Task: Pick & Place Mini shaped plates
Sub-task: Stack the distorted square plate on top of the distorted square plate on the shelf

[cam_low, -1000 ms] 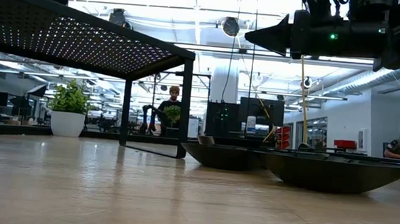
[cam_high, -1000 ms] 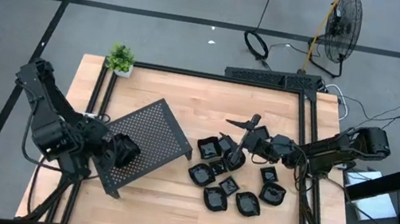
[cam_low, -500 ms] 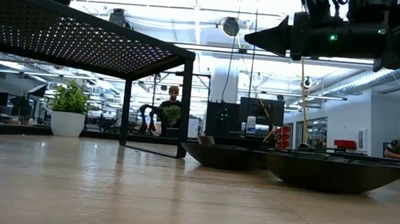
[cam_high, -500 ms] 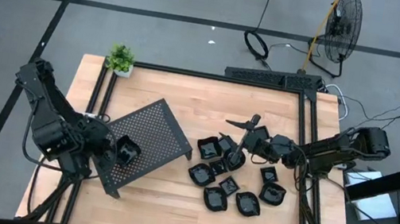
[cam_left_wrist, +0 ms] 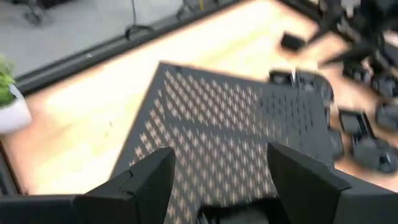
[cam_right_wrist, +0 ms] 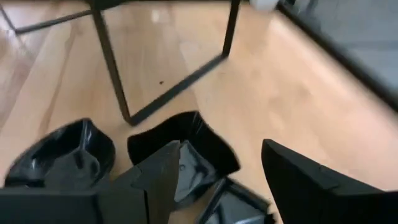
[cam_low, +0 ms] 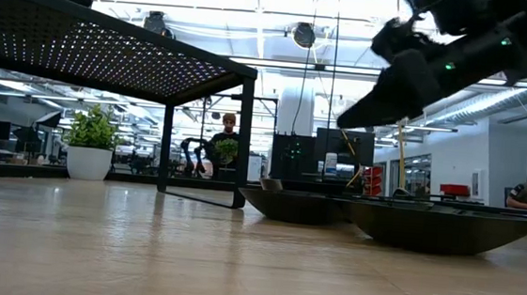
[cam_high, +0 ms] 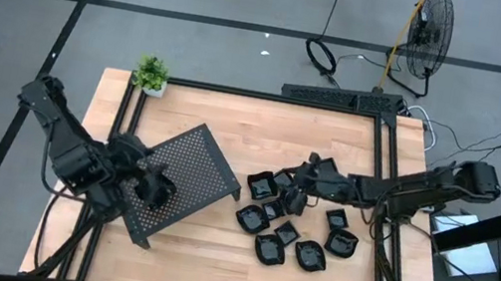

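Observation:
Several mini shaped plates, small and glossy black, lie in a cluster (cam_high: 287, 229) on the wooden table right of centre; the low view shows them as shallow bowls (cam_low: 436, 225). The perforated dark tray (cam_high: 194, 167) stands on legs at the left. My left gripper (cam_high: 154, 189) hovers open over the tray's near-left part (cam_left_wrist: 211, 124), where one small plate (cam_high: 165, 188) lies, mostly hidden by the fingers. My right gripper (cam_high: 298, 186) is open and tipped down over the cluster's far side, with a plate (cam_right_wrist: 186, 152) below and between its fingers, untouched.
A small potted plant (cam_high: 150, 74) stands at the far-left corner. Black frame rails (cam_high: 380, 161) run along the table's edges. Bare wood lies between the tray and the cluster and along the near edge (cam_high: 201, 264). People show in the room behind the table (cam_low: 228, 126).
My left gripper has opened and let go of a small plate, which now lies on the tray, and the hand has swung a little toward the table's right while turning. My right gripper has tipped its fingers downward toward the plate cluster, staying open.

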Available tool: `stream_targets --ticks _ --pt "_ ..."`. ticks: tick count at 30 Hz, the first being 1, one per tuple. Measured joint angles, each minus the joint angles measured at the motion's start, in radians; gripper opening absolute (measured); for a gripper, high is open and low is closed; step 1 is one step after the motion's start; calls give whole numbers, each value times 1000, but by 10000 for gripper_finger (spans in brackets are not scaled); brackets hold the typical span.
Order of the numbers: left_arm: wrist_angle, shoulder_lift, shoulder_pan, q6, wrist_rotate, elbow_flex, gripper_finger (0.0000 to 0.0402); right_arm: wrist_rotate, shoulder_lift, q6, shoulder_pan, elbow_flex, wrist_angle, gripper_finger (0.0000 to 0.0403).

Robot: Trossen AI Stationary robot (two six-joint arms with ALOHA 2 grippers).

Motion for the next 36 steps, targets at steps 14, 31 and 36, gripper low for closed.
stream_targets --ticks 14,31,36 --pt "24 0 151 57 1 0 245 -10 230 217 -17 135 -152 210" --pt "26 8 168 76 1 0 244 -62 321 243 -22 163 -188 210" --pt "26 8 168 78 1 0 244 -59 339 241 -24 161 -179 209"
